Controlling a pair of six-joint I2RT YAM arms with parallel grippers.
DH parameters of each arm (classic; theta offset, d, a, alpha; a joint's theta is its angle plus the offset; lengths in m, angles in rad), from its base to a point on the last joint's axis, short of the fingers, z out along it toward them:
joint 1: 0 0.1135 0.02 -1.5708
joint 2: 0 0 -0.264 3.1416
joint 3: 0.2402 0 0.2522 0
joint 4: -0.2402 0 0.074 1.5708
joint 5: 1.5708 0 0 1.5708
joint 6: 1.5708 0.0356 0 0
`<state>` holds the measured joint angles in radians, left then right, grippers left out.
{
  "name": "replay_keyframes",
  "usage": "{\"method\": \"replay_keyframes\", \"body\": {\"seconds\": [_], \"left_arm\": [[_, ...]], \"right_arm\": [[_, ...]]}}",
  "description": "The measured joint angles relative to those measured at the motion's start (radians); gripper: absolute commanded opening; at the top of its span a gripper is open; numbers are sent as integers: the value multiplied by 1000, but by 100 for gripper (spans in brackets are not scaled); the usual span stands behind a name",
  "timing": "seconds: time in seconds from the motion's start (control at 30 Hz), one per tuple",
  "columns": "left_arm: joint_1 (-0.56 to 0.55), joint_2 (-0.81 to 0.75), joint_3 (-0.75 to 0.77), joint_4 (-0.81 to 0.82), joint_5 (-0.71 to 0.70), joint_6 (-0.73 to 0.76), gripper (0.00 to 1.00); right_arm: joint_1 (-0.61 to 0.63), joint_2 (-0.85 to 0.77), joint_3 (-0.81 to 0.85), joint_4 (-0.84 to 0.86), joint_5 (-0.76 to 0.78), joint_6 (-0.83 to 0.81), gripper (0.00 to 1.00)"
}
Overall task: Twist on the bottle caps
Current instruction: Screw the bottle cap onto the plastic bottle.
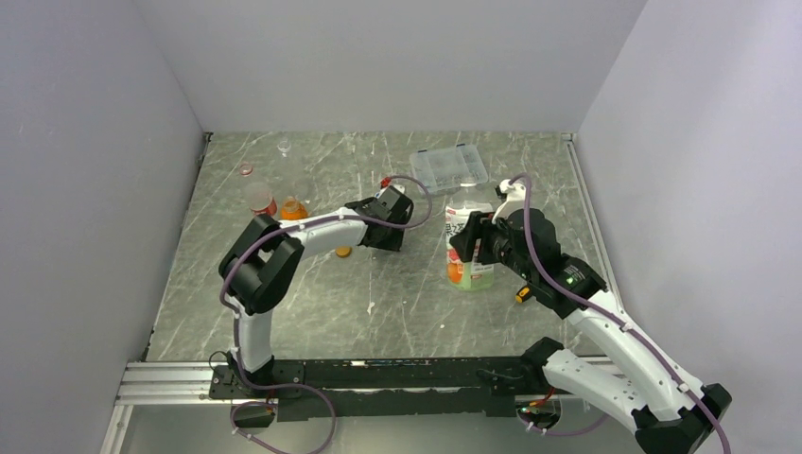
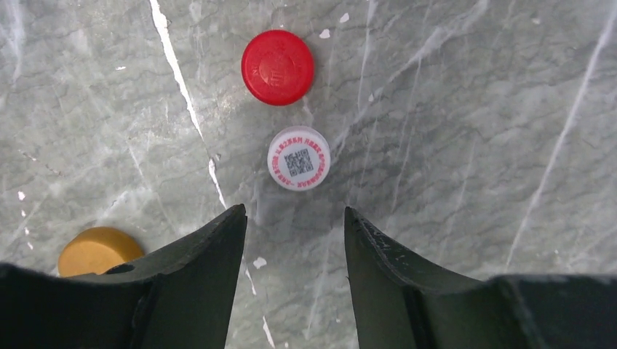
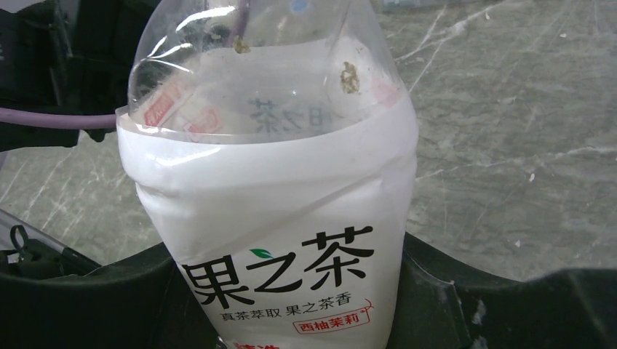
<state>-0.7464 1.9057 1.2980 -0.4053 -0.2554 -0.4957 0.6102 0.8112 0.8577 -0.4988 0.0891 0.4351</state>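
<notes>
— Where do we find the left gripper?

— We find it low over the marble table. Its jaws stand apart and nothing is between them. Just beyond the fingertips lies the white cap, printed with a square code and red lettering. It sits flat on the table and touches neither finger.

— And the other caps?

— Past the white one we see the red cap, near it but not touching. The orange cap lies toward the left edge of that wrist view, partly hidden behind one finger.

— What do we make of the right gripper?

— We see it clamped on the white-labelled bottle, with a finger on each side of the label. From above, the bottle stands upright, with pale green liquid in its lower part. We cannot see its mouth clearly enough to say more.

— Do we see the remaining bottles?

— From above we make out the red-labelled bottle and the squat bottle side by side at the far left, well apart from both grippers. The clear compartment box lies beyond the held bottle.
</notes>
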Motion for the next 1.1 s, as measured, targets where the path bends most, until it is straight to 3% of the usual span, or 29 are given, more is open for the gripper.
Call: {"method": "replay_keyframes", "body": {"seconds": [0.27,0.57,0.67,0.8,0.93,1.1], "left_arm": [[-3,88,50,31,-51,-19,54],[-3,117,81,50,-95,-22,42],[-3,121,89,47,-101,-21,31],[-3,122,97,27,-98,-5,8],[10,120,145,-56,-29,39,1],[79,52,280,-233,201,109,2]], "right_arm": [[0,-28,7,-31,8,0,50],[0,-46,7,-39,10,0,50],[0,-48,7,-40,9,0,50],[0,-48,7,-40,5,-2,50],[0,-43,7,-37,-35,-17,50],[0,-32,-6,-2,-145,-49,50]]}}
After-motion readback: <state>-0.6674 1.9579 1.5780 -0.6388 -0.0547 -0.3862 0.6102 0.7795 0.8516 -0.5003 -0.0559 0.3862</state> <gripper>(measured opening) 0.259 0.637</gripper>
